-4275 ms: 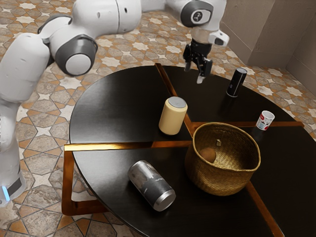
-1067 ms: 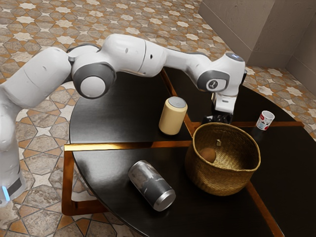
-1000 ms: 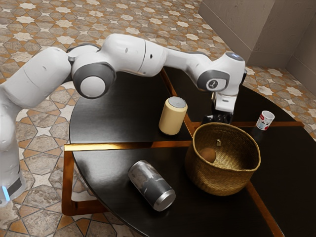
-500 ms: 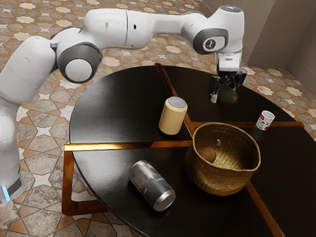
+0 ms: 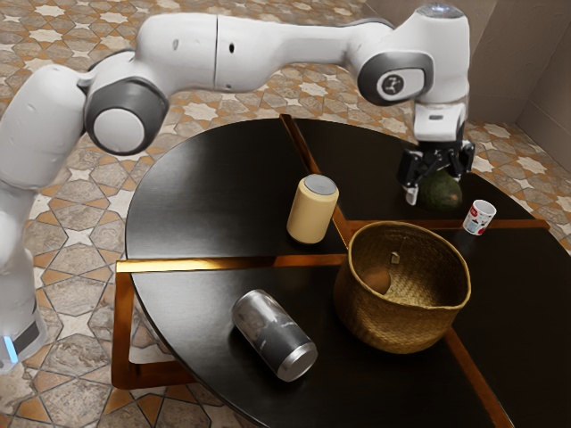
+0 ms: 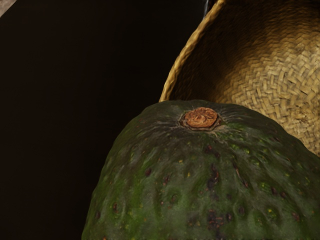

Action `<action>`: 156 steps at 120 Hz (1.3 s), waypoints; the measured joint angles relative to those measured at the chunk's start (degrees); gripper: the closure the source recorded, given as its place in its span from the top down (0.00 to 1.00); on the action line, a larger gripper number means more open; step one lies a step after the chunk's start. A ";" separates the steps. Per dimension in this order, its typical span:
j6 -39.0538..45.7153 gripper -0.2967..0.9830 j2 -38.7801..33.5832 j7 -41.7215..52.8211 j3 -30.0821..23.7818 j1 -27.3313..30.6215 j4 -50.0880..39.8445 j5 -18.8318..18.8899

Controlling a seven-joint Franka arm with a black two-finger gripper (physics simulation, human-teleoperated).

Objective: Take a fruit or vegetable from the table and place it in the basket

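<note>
Avocado, dark green with bumpy skin and a brown stem scar [image 5: 442,193], is in the black two-finger gripper [image 5: 437,185], fingers closed on it from two sides. It's held over the round black table with brown wood strips [image 5: 210,196], outside the basket, beyond its rim as the exterior view sees it. Wrist view: stem end visible, rim and woven inner wall just past the fruit.

Round woven straw basket [image 5: 393,325] is upright with a brown rounded item [image 5: 378,280] inside.

Rest of the table: small white cup with red markings [image 5: 479,218] near the avocado, toward the exterior view's right. Cream cylinder with a grey top [image 5: 312,212] stands upright toward that view's left of the basket. Silver and dark grey metallic can [image 5: 273,334] lies on its side, nearer that camera.
</note>
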 joint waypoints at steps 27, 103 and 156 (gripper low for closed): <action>0.10 0.27 0.24 -0.47 0.09 -3.23 -0.09 1.08; -1.66 0.71 1.73 -0.80 0.18 -6.66 -0.18 0.88; -12.49 0.77 0.97 -0.14 0.56 -2.79 -0.61 1.48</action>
